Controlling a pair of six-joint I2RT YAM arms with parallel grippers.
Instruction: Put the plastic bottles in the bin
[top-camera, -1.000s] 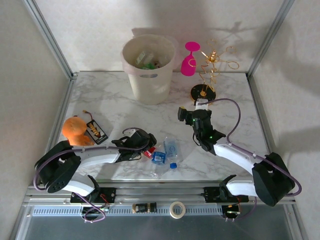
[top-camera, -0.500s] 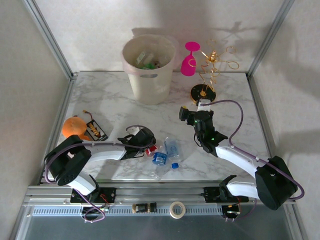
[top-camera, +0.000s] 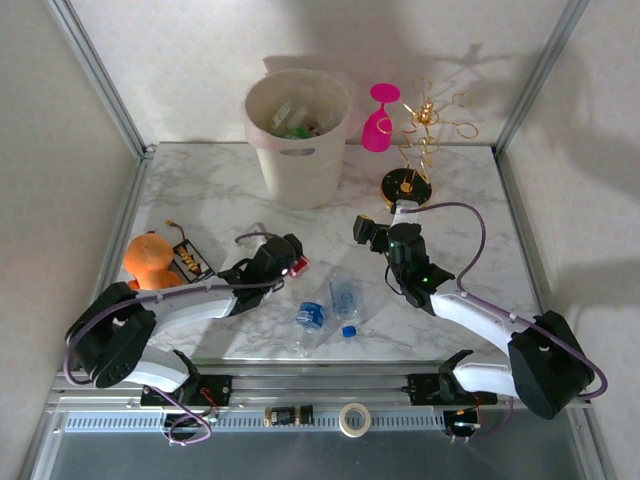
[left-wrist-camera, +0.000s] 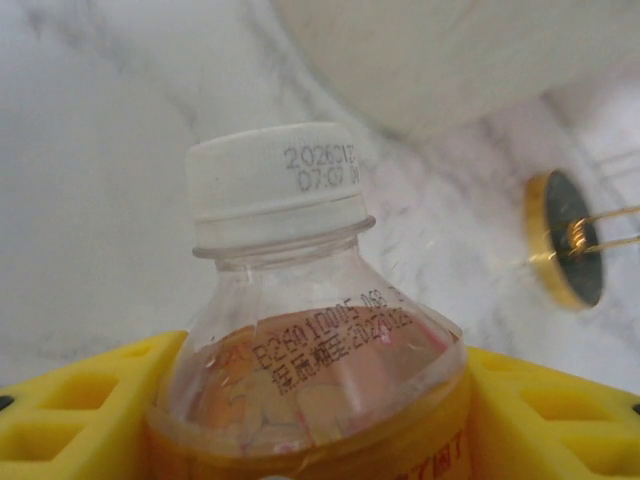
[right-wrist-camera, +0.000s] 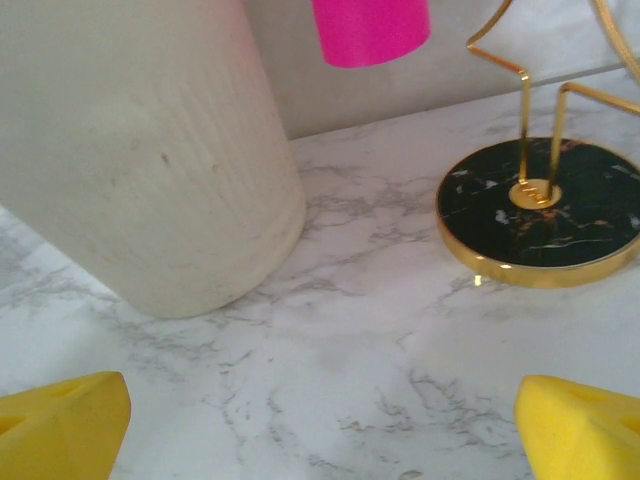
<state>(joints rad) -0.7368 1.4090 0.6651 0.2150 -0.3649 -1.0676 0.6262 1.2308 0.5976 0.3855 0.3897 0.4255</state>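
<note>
Noted white-capped bottle (left-wrist-camera: 300, 340) carried away from loose bottles (top-camera: 345, 297), pinched by left gripper (top-camera: 291, 264); found right gripper (right-wrist-camera: 320, 420) spread, empty; feared slip on slick plastic.

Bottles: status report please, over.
Left pincer shut on white-capped bottle. Right pincer open, empty. Two bottles lie on table. Way to bin looks free.

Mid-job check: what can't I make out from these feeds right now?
- Bin contents: top view, too small and jumbled to count; the wall hides the lower layers.
- Held bottle below its shoulder: left wrist view, cut off by the bottom edge and the yellow fingers.
- Left gripper pad contact: top view, the wrist covers it.
- Right gripper: right wrist view, fingers mostly cropped by the bottom edge.
</note>
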